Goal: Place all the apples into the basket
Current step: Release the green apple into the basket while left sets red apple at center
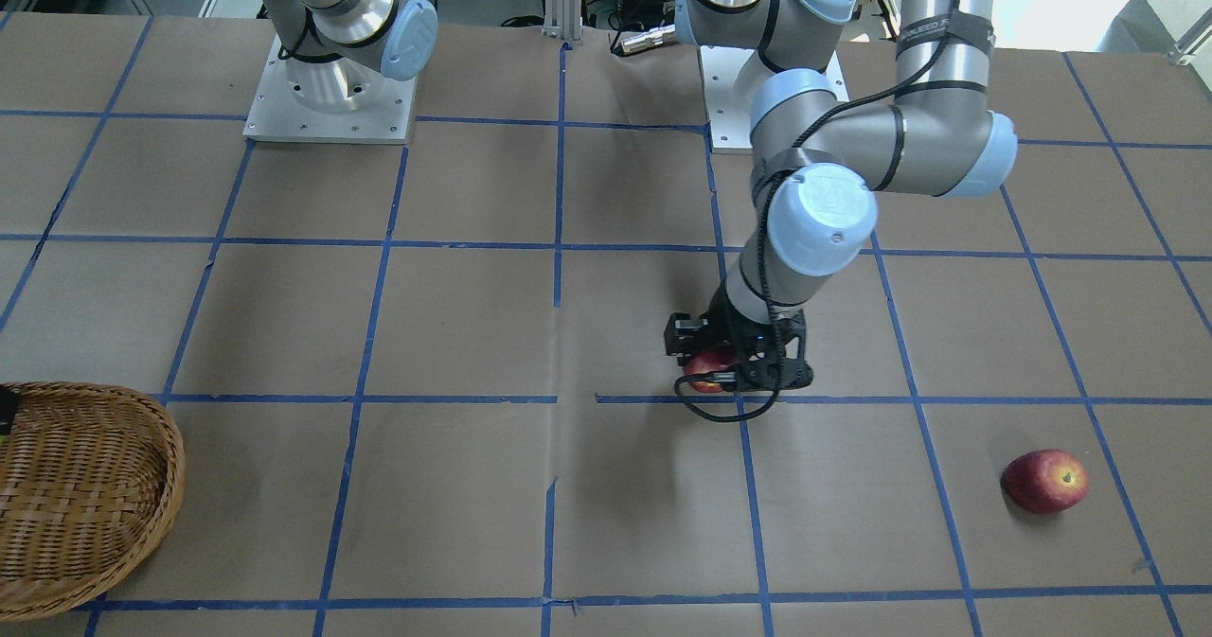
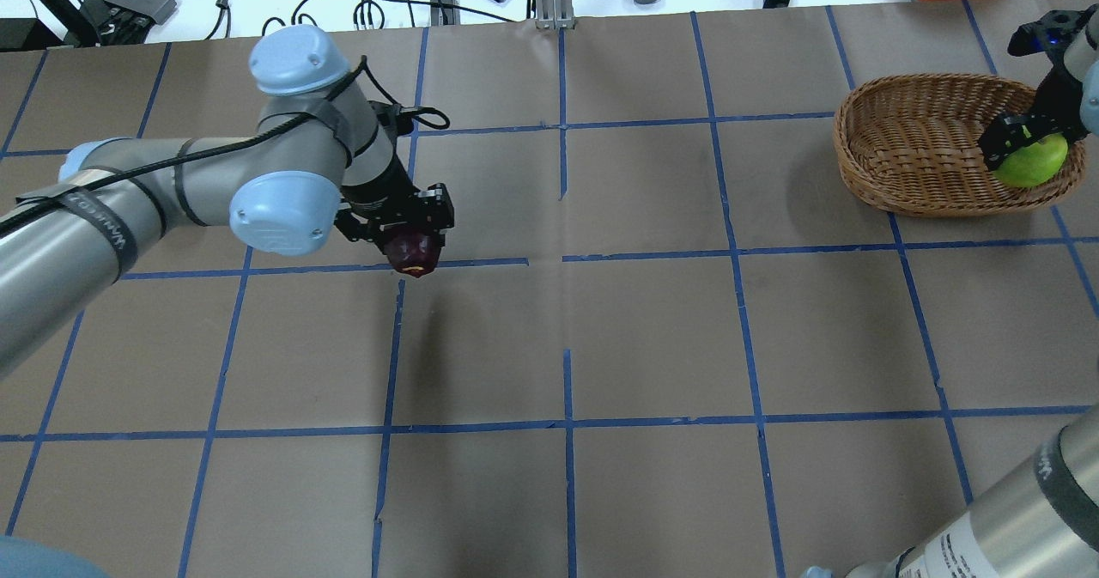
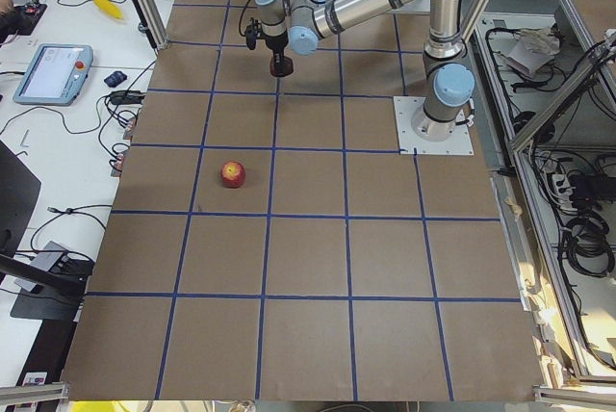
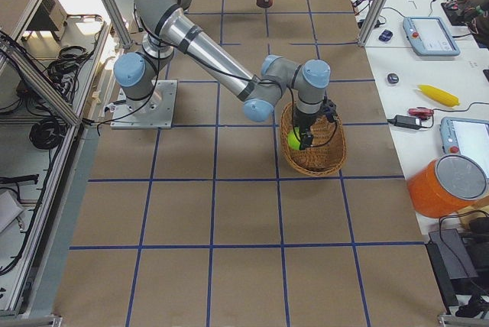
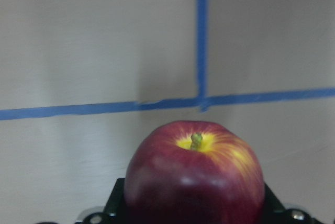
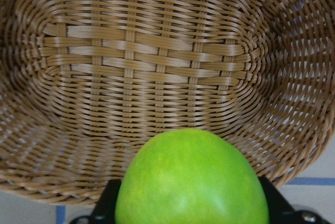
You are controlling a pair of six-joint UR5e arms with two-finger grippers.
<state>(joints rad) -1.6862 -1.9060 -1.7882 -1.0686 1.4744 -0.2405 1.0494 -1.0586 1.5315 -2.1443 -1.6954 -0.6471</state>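
Wicker, tan-brown and tightly woven: one basket [image 1: 95, 495], wide and oval with a thick braided rim, nearest the operators' edge of the bench [image 1: 473, 334], off toward the robot's right end. Shows bare weave across its floor in the right wrist view. Has one lime-green apple [image 2: 1033, 163] above it, close to the rim, clenched between the two fingers of the right claw [image 6: 191, 211]. Contact between fruit and weave: cannot tell.

Along the same near stretch, well apart toward the robot's left end: one red apple [image 1: 1044, 481] with a yellowish blush. Lies loose on the brown paper, inside a square of blue tape [image 1: 559, 192].

Farther in, about mid-bench on the robot's left half: left claw [image 5: 193, 208], clamped on a dark red apple [image 2: 415, 254] from either side. Shows a yellow patch round the stem in the left wrist view. Hangs beside a crossing of tape lines, wrist pointing down at the paper.

Farthest back, along the robot's own edge: two grey mounting plates [image 1: 275, 126], one under each arm.

By count: three apples, namely one green, one dark red and one red with yellow, two of them gripped and one free. One basket. Two claws, both closed on fruit.
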